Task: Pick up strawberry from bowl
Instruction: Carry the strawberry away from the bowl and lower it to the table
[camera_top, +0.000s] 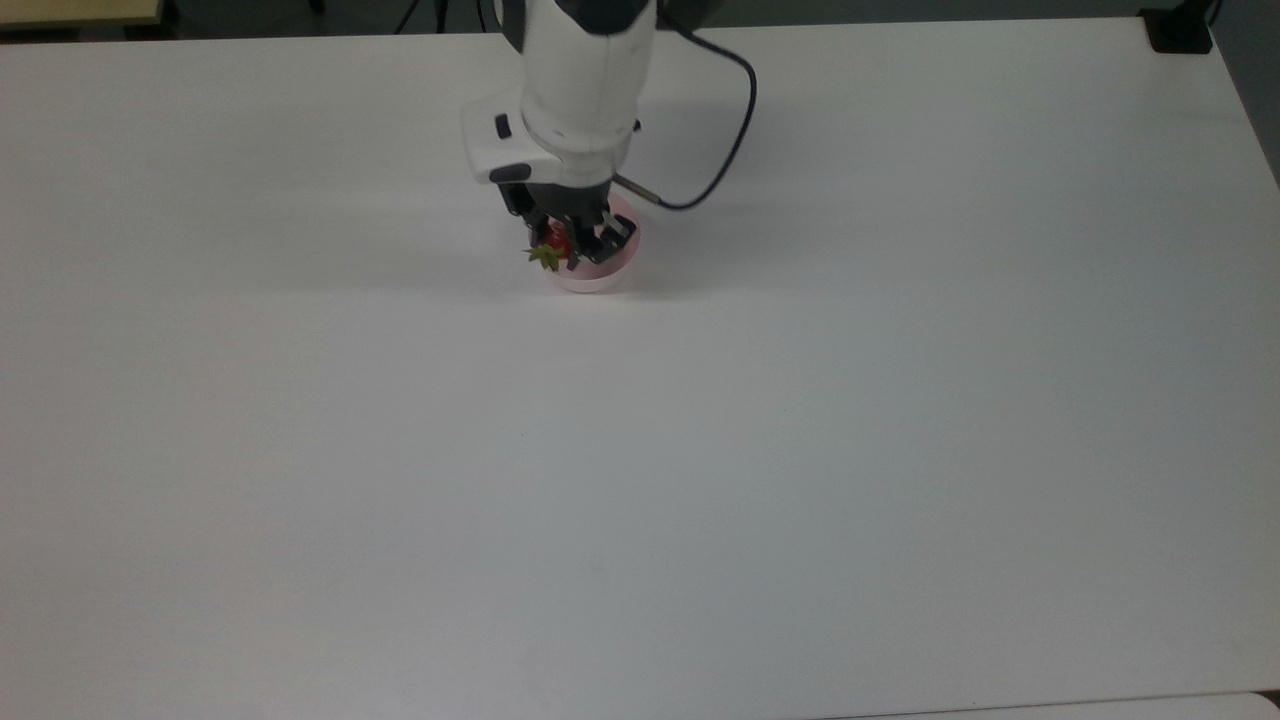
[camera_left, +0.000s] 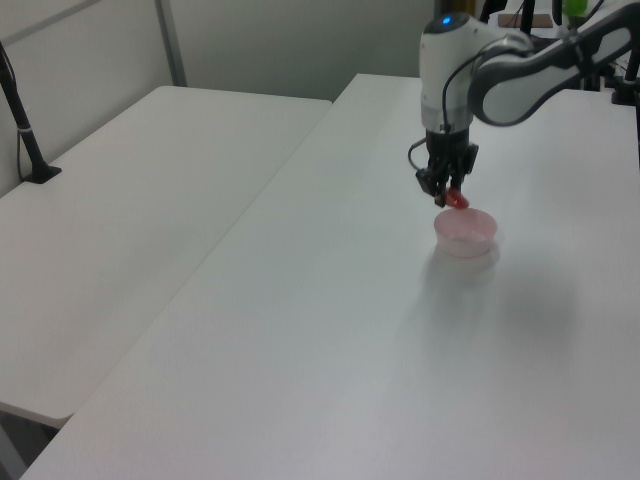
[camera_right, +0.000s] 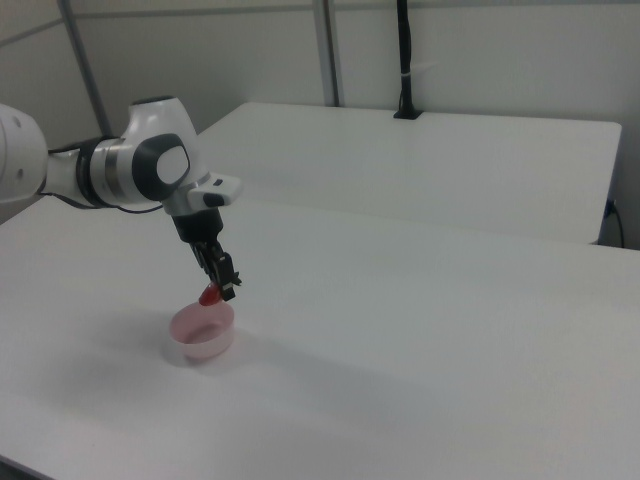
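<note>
Left view: one claw clamped on one strawberry, seemingly clear above one bowl.

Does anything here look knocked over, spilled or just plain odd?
Nothing stands out. The bowl sits upright on the table, and the gripper holds the strawberry just above its rim. No spill or damage is visible.

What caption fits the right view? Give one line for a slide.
Panda hand holds the strawberry just above the pink bowl on a white table.
</note>
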